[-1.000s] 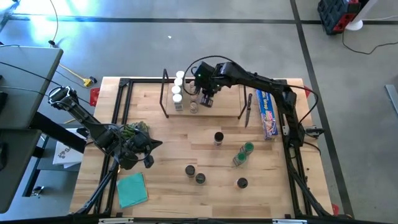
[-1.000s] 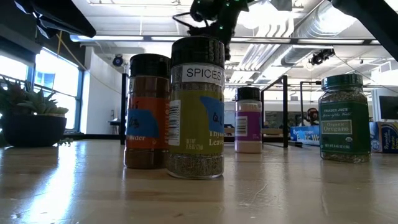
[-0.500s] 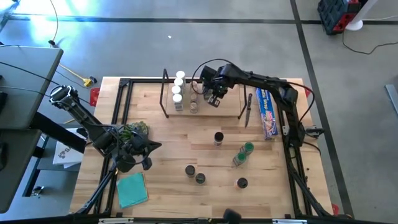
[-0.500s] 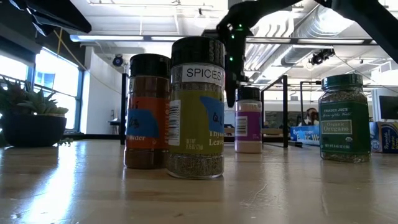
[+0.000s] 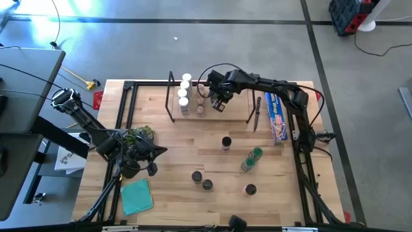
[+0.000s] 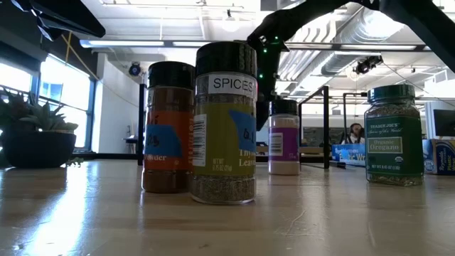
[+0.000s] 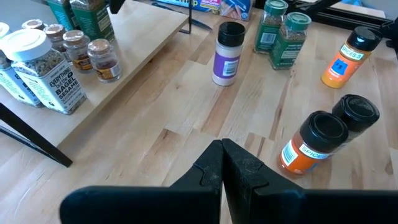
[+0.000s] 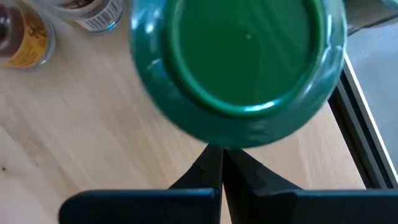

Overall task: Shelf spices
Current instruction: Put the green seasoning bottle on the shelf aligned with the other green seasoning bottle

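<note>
Shelf point(image 5: 212, 115): green-lidded jar point(image 8: 239, 62) under shut right hand point(image 5: 217, 102).

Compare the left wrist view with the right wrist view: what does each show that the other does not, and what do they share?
Only the left wrist view: a purple-labelled jar, two orange jars with black lids, two green-lidded jars and white-lidded jars on the shelf. Only the right wrist view: a green lid seen close from above, filling much of the picture. Both: light wood, small spice jars, and that arm's own shut pincer, left and right.
</note>
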`<state>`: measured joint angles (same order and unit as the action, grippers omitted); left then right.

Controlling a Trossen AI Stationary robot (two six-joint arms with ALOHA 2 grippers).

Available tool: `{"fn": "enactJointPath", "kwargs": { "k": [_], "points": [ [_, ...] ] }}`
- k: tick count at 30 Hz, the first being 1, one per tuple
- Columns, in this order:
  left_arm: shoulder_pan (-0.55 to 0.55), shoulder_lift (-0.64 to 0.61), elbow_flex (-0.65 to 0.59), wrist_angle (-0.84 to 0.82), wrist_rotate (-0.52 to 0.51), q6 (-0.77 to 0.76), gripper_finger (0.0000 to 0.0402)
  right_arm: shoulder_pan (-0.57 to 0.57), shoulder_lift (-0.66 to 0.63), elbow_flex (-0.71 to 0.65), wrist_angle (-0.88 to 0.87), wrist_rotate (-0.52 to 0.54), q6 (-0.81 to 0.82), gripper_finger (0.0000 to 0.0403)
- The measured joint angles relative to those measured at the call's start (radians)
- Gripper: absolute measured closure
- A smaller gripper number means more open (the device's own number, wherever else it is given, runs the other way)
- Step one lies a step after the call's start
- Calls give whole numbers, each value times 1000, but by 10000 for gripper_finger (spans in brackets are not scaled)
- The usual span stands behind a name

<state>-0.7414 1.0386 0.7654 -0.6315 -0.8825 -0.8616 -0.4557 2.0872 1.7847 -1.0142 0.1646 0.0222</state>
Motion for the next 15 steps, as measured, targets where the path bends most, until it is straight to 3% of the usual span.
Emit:
{"fn": "enactJointPath", "kwargs": {
  "k": [15],
  "points": [
    [0, 0, 0, 0, 0, 0, 401, 3, 0, 0, 31, -28, 8, 403]
  ]
}}
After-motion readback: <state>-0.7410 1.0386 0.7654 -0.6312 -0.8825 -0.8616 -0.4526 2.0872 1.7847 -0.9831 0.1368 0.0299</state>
